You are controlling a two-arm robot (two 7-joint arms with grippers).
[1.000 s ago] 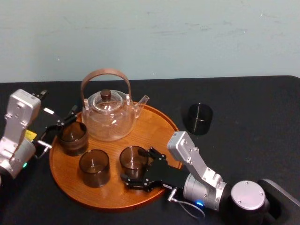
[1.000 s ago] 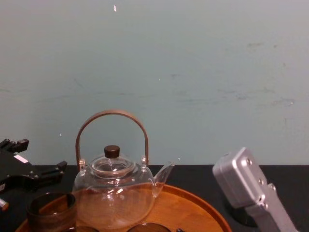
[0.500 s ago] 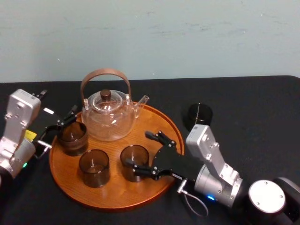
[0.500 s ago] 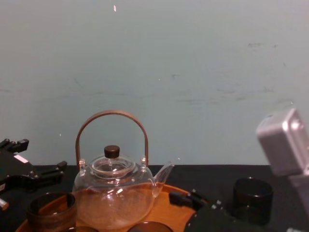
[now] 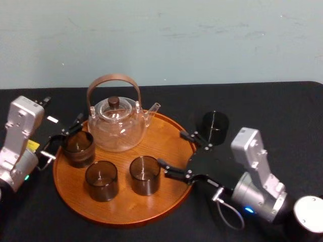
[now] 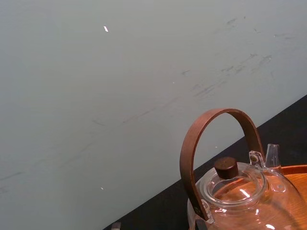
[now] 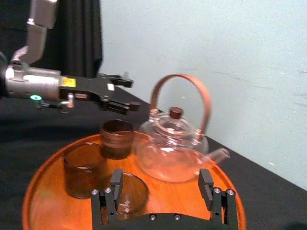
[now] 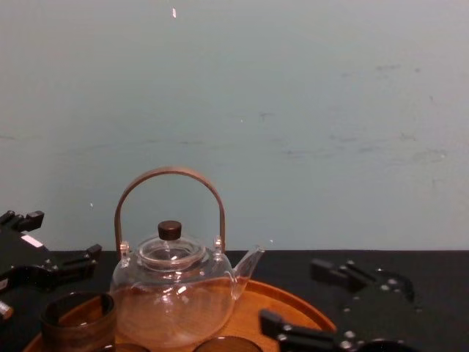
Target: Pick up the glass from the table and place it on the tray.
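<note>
While its black fingers stand spread wide with nothing between them, the right gripper [image 5: 171, 147] hangs over the right rim of the round orange-brown wooden tray [image 5: 121, 210], a smooth disc with a low raised lip. Just beside the gripper's far finger, the dark cylindrical glass [image 5: 215, 127] stands upright on the table, right of the tray and off it.

On the tray, near the gripper's near finger, stands a smoky brown tumbler [image 5: 145, 175], translucent and straight-walled. A second brown tumbler [image 5: 101, 180] stands to its left, and a third brown tumbler [image 5: 78, 147] by the left rim. At the far side of the tray sits the clear glass teapot [image 5: 115, 126], round-bodied, with a bent brown wooden hoop handle, a dark knob on its lid and a short spout pointing right.

The left gripper [image 5: 67, 129] hangs at the tray's left edge, just beside the third tumbler, its fingers apart and not closed on it. A small yellow sticker [image 7: 68, 82] sits on that arm; its writing cannot be read.

The black matte table [image 5: 277, 108] runs back to a pale blue-green wall [image 5: 161, 40] marked with faint scuffs.
</note>
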